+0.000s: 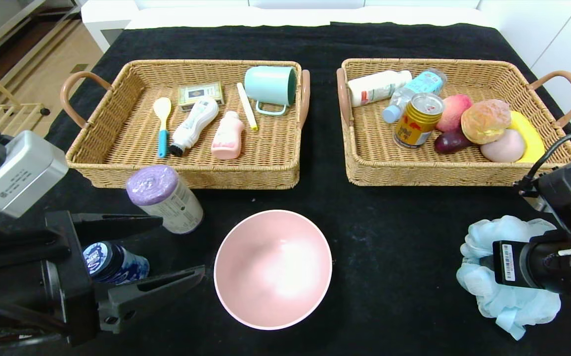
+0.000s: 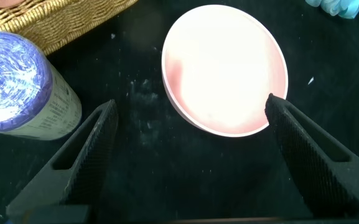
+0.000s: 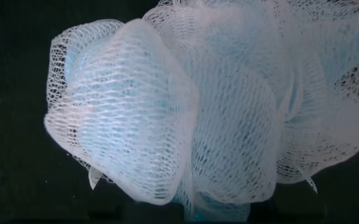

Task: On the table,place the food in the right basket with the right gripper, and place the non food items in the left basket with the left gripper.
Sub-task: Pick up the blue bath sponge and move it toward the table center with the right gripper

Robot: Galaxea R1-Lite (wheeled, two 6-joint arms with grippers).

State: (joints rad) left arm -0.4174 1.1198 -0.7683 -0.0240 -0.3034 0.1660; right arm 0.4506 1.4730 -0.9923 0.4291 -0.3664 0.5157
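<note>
While left gripper [image 1: 166,249] is held wide open beside jar [image 1: 114,262], near canister [image 1: 166,198] and bowl [image 1: 273,269], right gripper is closed, buried in pouf [image 1: 507,277]; can [image 1: 418,120], bun [image 1: 485,121] seen in right basket [image 1: 364,163]

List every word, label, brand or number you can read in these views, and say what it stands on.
No text can be read for certain.
Gold-and-red can in the right basket: red markings, blurred.
White canister with purple cap: small print, too small.
Dark blue jar: lid lettering, unreadable.
Small box in the left basket: emblem, no legible words.
White bottle, water bottle: labels blurred.
Stickers on both wrist cameras: too small.
</note>
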